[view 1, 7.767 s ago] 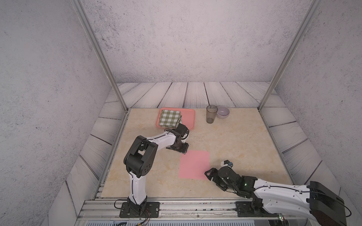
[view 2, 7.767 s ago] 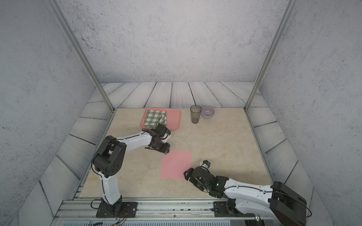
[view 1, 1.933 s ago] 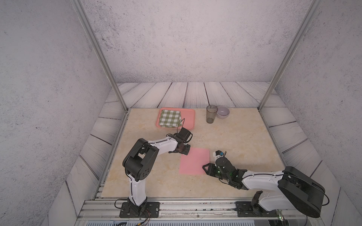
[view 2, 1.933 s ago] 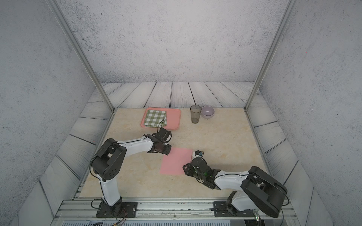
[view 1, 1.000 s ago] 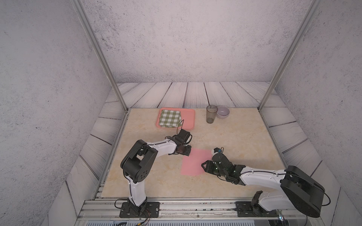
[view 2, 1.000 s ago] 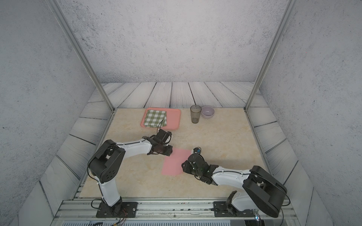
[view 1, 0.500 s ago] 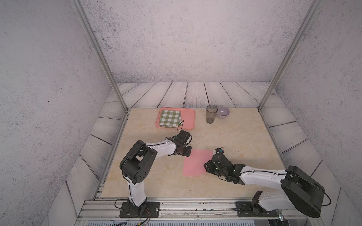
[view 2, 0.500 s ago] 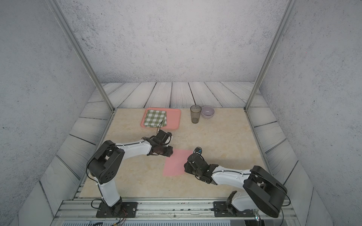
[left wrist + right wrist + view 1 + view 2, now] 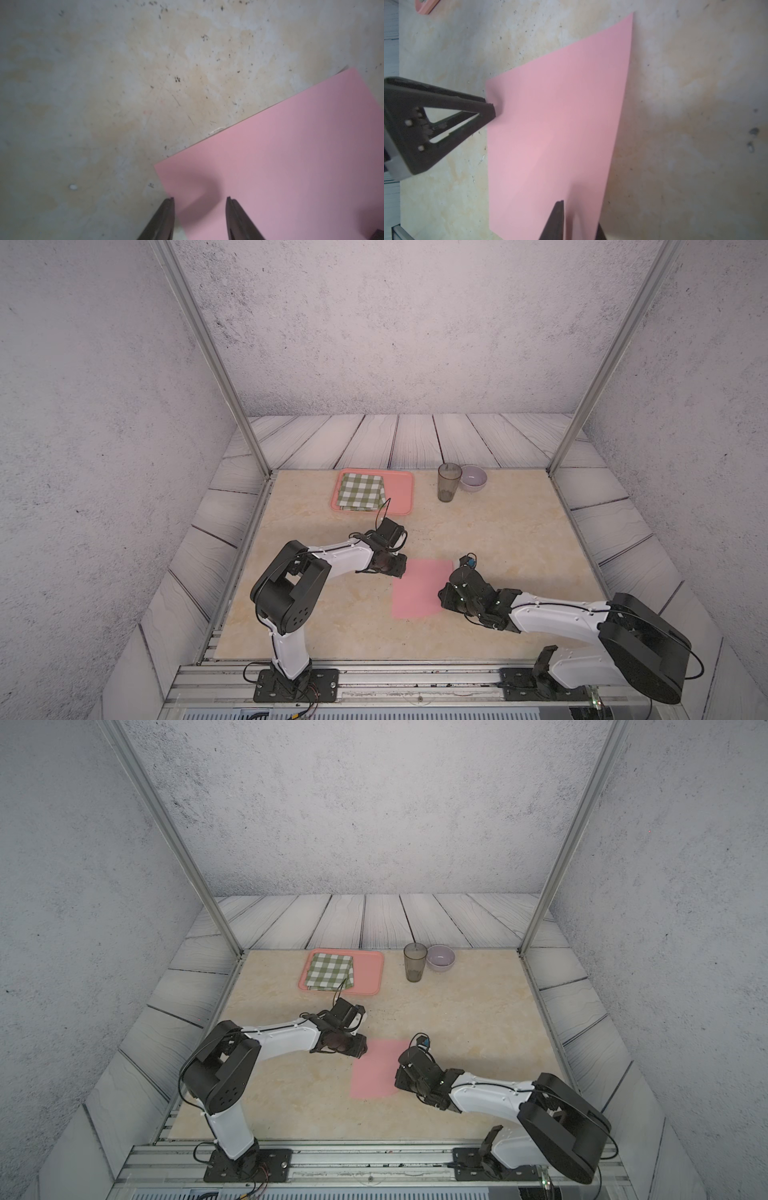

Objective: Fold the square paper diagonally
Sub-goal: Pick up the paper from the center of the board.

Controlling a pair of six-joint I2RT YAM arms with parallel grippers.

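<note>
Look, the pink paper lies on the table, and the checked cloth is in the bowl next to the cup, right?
Not quite. The checked cloth is not in the bowl; it lies on the pink tray, as both top views show. The rest is right: the pink paper lies on the table, and the bowl stands next to the cup.

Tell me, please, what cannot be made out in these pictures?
Right tool: the right wrist view's edge cuts off its fingers, so its grip on the square paper is unclear.
Paper's corner nearest that tool: hidden under it in both top views.
Glass contents: too small in both top views.
</note>
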